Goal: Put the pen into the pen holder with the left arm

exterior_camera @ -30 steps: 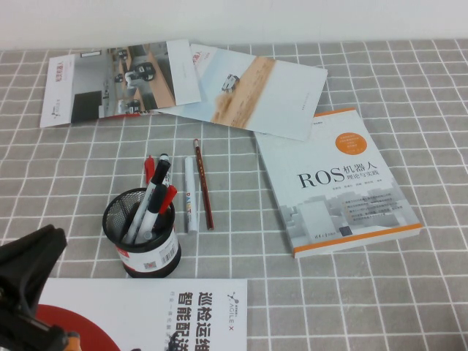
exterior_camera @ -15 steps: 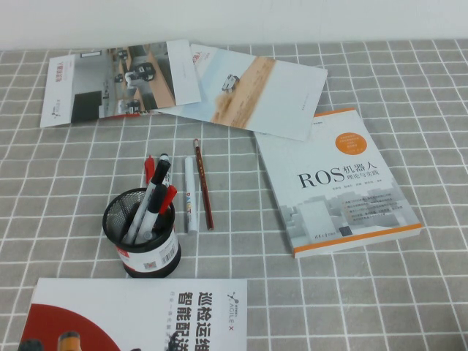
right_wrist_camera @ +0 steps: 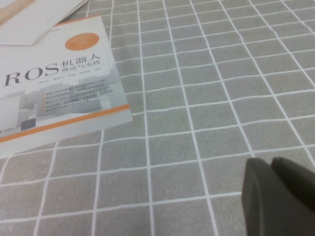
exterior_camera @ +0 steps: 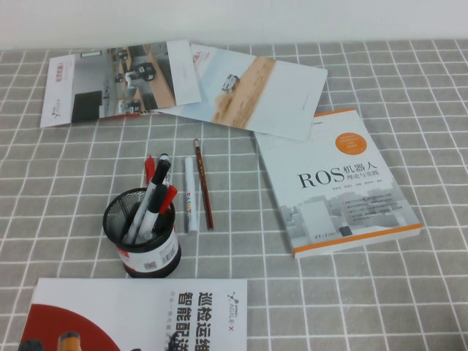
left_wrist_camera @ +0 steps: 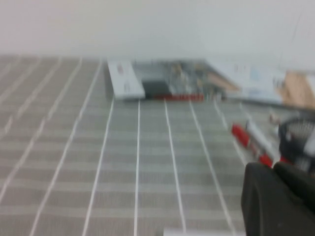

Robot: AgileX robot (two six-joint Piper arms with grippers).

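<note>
The black mesh pen holder (exterior_camera: 146,245) stands on the grey checked cloth at the front left. The pen (exterior_camera: 152,199), with a whitish barrel and black cap, stands tilted inside it beside red-capped markers (exterior_camera: 167,197). Neither arm shows in the high view. In the left wrist view my left gripper (left_wrist_camera: 273,168) is shut and empty, low over the cloth, with the holder (left_wrist_camera: 299,140) blurred just beyond it. In the right wrist view my right gripper (right_wrist_camera: 271,163) is shut and empty above bare cloth.
A slim white pen (exterior_camera: 190,194) and a brown pencil (exterior_camera: 203,186) lie right of the holder. A ROS book (exterior_camera: 336,183) lies at the right, brochures (exterior_camera: 183,80) at the back, and a white-and-red booklet (exterior_camera: 139,314) at the front edge.
My left arm, seen at the lower left a second ago, has pulled back out of the high view. The pen stays in the holder.
</note>
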